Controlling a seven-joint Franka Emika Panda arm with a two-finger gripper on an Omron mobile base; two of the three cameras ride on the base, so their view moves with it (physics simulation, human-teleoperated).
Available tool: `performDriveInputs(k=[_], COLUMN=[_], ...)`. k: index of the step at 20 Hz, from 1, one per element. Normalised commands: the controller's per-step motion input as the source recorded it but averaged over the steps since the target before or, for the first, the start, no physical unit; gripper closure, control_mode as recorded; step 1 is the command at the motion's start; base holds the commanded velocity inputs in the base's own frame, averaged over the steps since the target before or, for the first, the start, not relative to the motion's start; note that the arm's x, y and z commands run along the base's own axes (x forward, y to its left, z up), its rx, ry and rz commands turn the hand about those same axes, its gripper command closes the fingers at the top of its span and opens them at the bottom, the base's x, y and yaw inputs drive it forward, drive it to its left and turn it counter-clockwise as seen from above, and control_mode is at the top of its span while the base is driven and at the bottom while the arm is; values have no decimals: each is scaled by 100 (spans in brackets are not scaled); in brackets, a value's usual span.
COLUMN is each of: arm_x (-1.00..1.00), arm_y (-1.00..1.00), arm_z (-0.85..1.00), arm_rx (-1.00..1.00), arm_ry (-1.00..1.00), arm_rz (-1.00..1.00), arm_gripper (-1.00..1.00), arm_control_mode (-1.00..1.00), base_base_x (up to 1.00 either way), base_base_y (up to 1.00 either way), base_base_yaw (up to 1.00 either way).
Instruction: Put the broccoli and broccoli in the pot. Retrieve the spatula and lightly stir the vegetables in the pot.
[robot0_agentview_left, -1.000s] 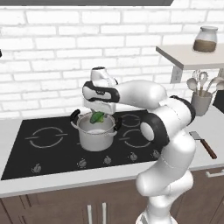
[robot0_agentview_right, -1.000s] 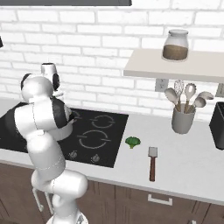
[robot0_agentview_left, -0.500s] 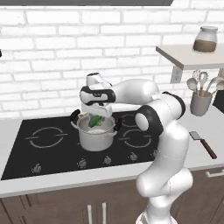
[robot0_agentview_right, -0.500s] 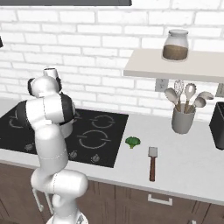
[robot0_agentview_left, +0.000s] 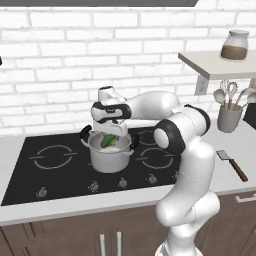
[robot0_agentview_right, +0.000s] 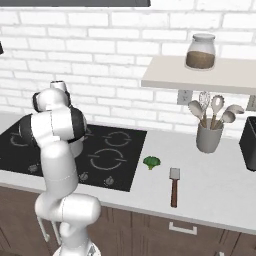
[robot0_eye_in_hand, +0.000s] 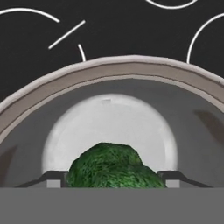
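Gripper (robot0_agentview_left: 109, 138) is held over the pot (robot0_agentview_left: 110, 159), its jaws closed on one broccoli (robot0_eye_in_hand: 114, 168) above the pot's open mouth. A second broccoli (robot0_agentview_right: 151, 162) is seen on the counter (robot0_agentview_right: 220, 185), right of the cooktop (robot0_agentview_right: 125, 160), near one spatula (robot0_agentview_right: 174, 186). Fingertips are visible on both sides of the floret
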Motion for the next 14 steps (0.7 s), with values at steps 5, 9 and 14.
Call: performDriveInputs(k=[5, 9, 14], arm_x=[-1, -10, -72], arm_y=[-1, -13, -49], arm_z=[41, 71, 62], arm_rx=[0, 0, 0], arm_ry=[-3, -10, -19], arm_rz=[0, 0, 0], arm_gripper=[-100, -100, -100], arm_control_mode=[-100, -100, -100], base_base_x=[0, 0, 0], base_base_y=[0, 0, 0], base_base_yaw=[0, 0, 0])
